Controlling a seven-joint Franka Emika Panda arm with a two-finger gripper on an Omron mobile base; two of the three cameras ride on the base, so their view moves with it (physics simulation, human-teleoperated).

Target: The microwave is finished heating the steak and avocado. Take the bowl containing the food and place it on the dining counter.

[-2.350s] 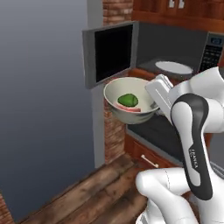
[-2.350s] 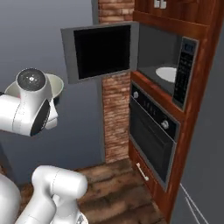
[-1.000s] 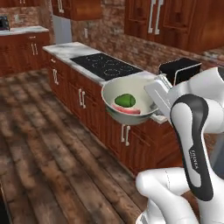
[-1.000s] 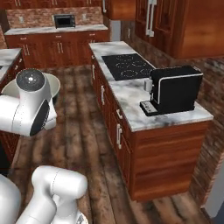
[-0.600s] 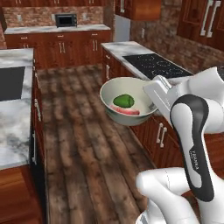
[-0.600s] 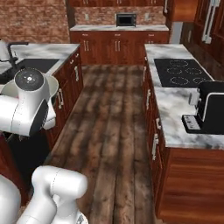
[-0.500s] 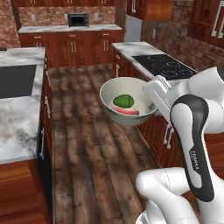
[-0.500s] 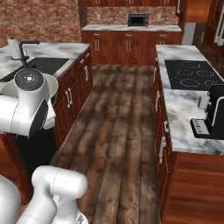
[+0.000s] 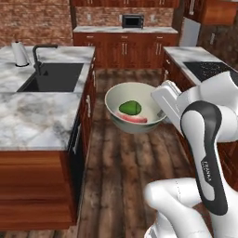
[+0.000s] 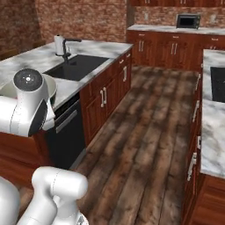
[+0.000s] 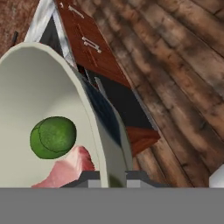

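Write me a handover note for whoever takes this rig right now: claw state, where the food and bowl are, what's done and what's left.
Claw: shut on the rim of the bowl, holding it up in the air.
Bowl: upright, over the wood floor in the aisle, just right of the dining counter, not over its top.
Food: avocado and steak both lie inside the bowl, side by side.
Done: bowl is in hand and brought up beside the counter with the black sink.
Left: carry the bowl over a bare part of the marble top, lower it, open the claw, pull back.
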